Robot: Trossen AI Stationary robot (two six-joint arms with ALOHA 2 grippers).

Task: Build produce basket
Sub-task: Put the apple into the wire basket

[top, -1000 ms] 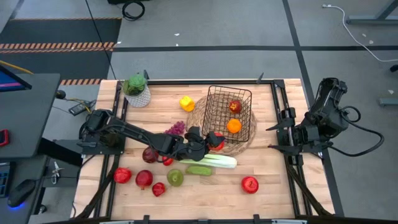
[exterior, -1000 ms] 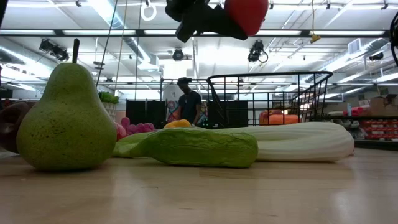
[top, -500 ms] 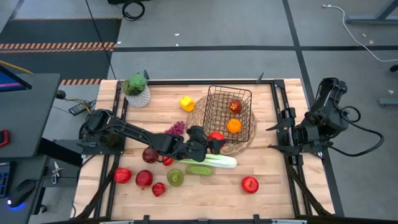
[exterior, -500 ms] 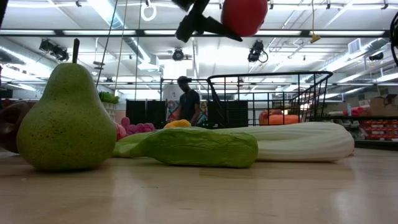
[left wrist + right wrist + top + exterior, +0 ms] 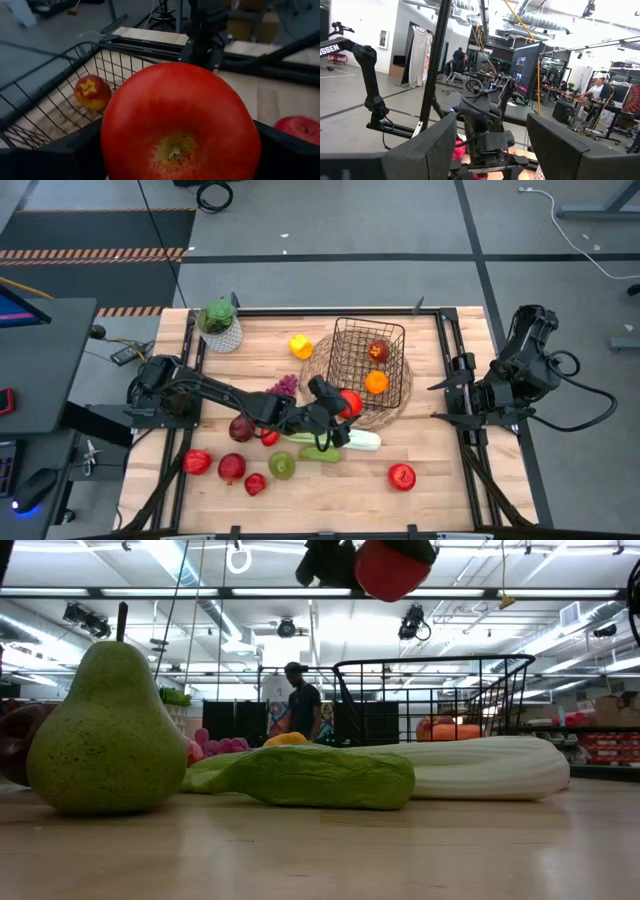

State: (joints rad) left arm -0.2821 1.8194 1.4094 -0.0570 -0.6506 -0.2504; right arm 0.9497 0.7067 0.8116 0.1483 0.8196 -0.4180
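My left gripper (image 5: 345,405) reaches in from the table's left and is shut on a red apple (image 5: 350,401), high above the table just outside the near left corner of the black wire basket (image 5: 398,358). The basket stands on a round straw mat (image 5: 322,360) and holds an apple (image 5: 377,351) and an orange (image 5: 376,382). In the low view the held apple (image 5: 390,566) hangs at the top of the picture. My right gripper (image 5: 492,145) waits open and raised at the table's right edge, with nothing between its fingers. My left gripper pinches the red apple between its two fingers, one on each of two opposite sides (image 5: 107,135). The fingers (image 5: 55,155) come nearly level from the table's left, slanting a little down. The apple is lifted clear, its dimpled end (image 5: 174,150) facing back along the fingers.
Under the gripper lie a pale leek (image 5: 350,438) and a cucumber (image 5: 320,452), with a green pear (image 5: 282,465) beside them. Red apples (image 5: 231,468) lie near left, one more (image 5: 402,476) near right. Grapes (image 5: 283,387), a yellow pepper (image 5: 299,345) and a potted plant (image 5: 219,325) stand far left.
My left gripper has rolled about a quarter turn about its own pointing line, staying in place and still shut on the red apple, which has turned with it.
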